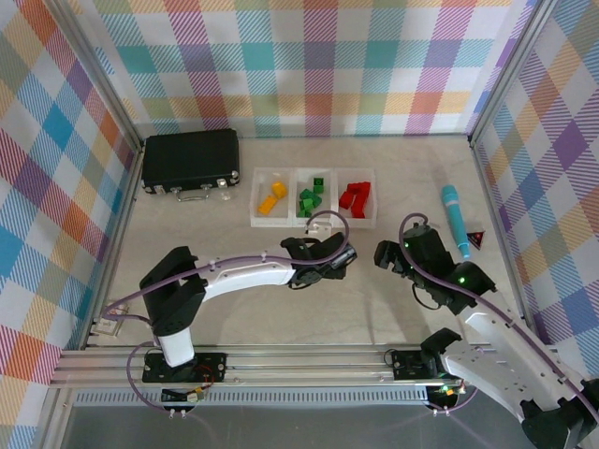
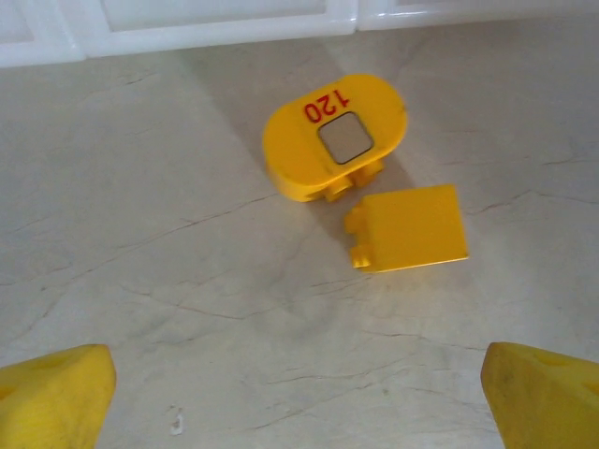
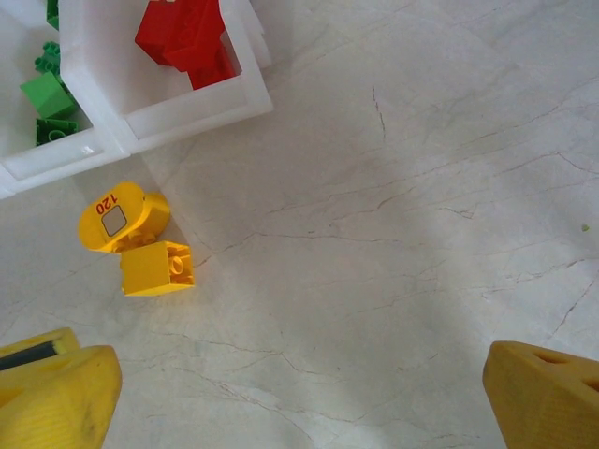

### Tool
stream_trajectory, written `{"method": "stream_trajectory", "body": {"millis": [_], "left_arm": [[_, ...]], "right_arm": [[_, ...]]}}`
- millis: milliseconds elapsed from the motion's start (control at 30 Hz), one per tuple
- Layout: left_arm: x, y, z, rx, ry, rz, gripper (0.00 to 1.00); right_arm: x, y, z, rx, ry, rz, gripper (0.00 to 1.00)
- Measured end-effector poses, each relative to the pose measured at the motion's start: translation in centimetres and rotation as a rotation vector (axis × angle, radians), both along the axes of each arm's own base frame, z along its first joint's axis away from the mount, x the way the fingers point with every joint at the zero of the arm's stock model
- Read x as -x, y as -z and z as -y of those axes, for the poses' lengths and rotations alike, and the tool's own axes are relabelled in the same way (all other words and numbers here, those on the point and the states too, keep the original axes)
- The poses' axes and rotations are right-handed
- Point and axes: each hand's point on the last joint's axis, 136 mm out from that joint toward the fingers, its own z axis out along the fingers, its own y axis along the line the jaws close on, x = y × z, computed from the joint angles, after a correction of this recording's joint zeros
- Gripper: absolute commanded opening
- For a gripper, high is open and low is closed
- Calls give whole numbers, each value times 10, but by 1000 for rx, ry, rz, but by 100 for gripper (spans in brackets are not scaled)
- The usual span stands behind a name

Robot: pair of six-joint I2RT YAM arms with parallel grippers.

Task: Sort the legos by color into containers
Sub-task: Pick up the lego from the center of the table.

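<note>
**Two yellow legos left outside the containers**

A yellow oval lego (image 2: 335, 136) marked 120 and a yellow square lego (image 2: 407, 227) are seen lying against each other on the table (image 1: 281, 318). They rest just beside the containers (image 1: 293, 198), where yellow, green and red are kept apart. The left claw (image 2: 298, 402) is held just short of them, fingers apart, seemingly lined up for a pick. The right claw (image 3: 299, 398) is likewise spread and empty, kept aside.

Black latched plastic case (image 1: 190, 161) is lying rear left on the pale marbled bench (image 1: 253, 318). Teal cylindrical tool (image 1: 455, 217) is lying at right, with a small dark triangular item (image 1: 476, 238) sitting just beside it.
</note>
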Motion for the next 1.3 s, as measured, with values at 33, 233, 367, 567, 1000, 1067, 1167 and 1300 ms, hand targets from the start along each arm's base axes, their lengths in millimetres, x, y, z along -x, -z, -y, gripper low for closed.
{"method": "stream_trajectory", "body": {"millis": [33,233,367,567,1000,1067,1167,1300], "left_arm": [[-2,0,3,-1,-6,-1,100],[-14,21,23,-27,-33,-23,100],[-20,40,36,-43,-41,-45,100],[-23,53,46,-33,-40,-73,98],[-45,66,52,61,-91,-115,69],[-46,66,54,72,-89,-116,65],[-47,64,58,90,-88,-113,60],[-47,65,61,101,-86,-117,53]], "right_arm": [[1,0,1,-2,1,3,99],[3,-3,2,-17,6,18,99],[4,-6,3,-26,5,33,99],[9,0,6,-27,4,36,99],[14,-5,9,-43,-6,79,99],[15,-4,10,-42,-6,78,99],[16,-2,10,-39,-6,74,99],[16,-1,10,-39,-6,73,99]]}}
